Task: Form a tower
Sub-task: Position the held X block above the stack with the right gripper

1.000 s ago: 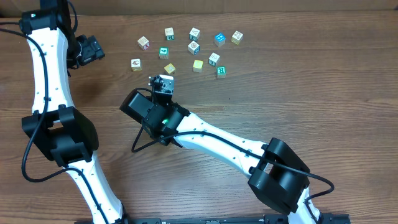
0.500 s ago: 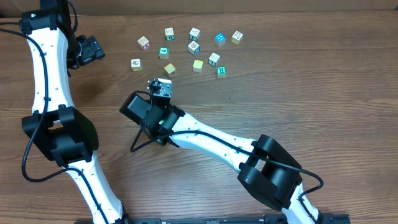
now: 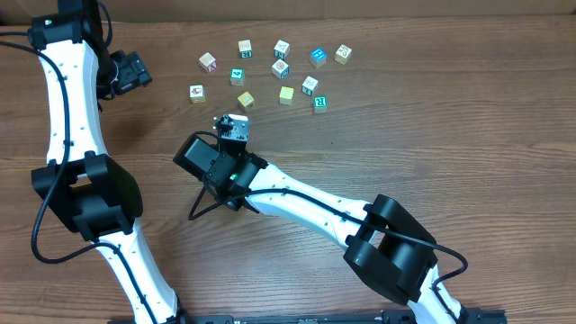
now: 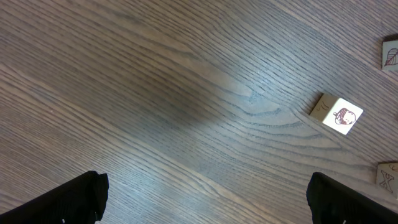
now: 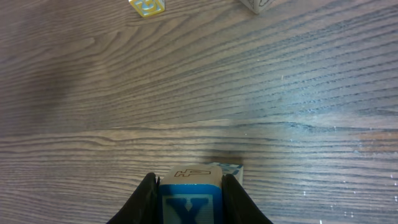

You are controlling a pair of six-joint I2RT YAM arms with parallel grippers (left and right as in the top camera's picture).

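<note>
My right gripper (image 5: 189,186) is shut on a small wooden cube (image 5: 189,199) with a blue face bearing a Y and a cream top face. A second cube (image 5: 229,167) with a pale teal edge peeks out just behind and under it on the table; whether the two touch I cannot tell. Overhead, the right gripper (image 3: 236,126) sits below the cluster of loose cubes. No finished tower shows. My left gripper (image 3: 142,72) hangs open far to the left, its black fingertips (image 4: 81,196) wide apart over bare wood.
Several loose letter cubes lie scattered at the back, among them a blue one (image 3: 318,57), a yellow one (image 3: 286,94) and a green one (image 3: 320,103). A cream picture cube (image 4: 339,115) lies near the left gripper. A yellow cube (image 5: 148,6) lies ahead of the right gripper.
The right arm's elbow swung left and its gripper, still holding the cube, shifted slightly. The left arm has not moved.
</note>
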